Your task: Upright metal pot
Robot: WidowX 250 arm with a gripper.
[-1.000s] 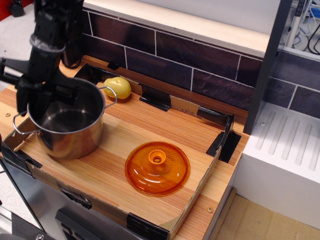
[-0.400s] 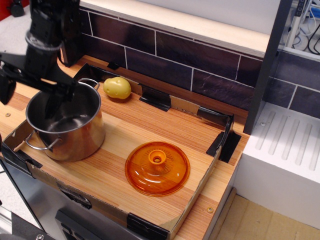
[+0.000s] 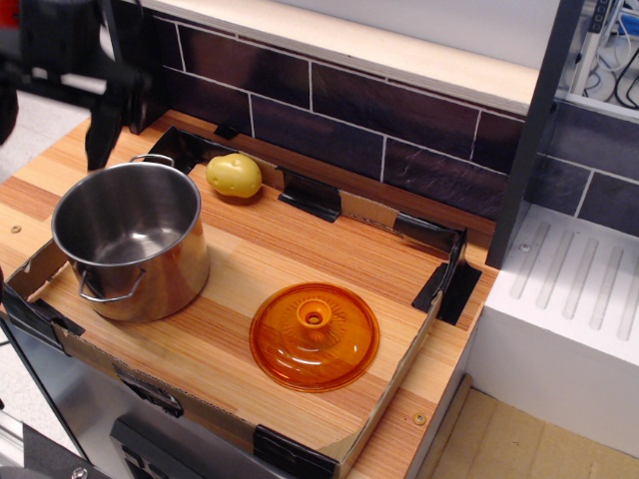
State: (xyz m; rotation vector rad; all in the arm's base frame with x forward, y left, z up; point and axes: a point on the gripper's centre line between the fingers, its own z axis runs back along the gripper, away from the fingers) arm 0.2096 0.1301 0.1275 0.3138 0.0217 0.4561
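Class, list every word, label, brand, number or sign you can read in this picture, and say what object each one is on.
None: no readable text shows anywhere.
The metal pot, the orange lid and the yellow potato-like object show no visible markings.
The dark tiles and the wooden board are plain too.
The gripper, raised clear of the pot, is blurred; nothing legible on it.
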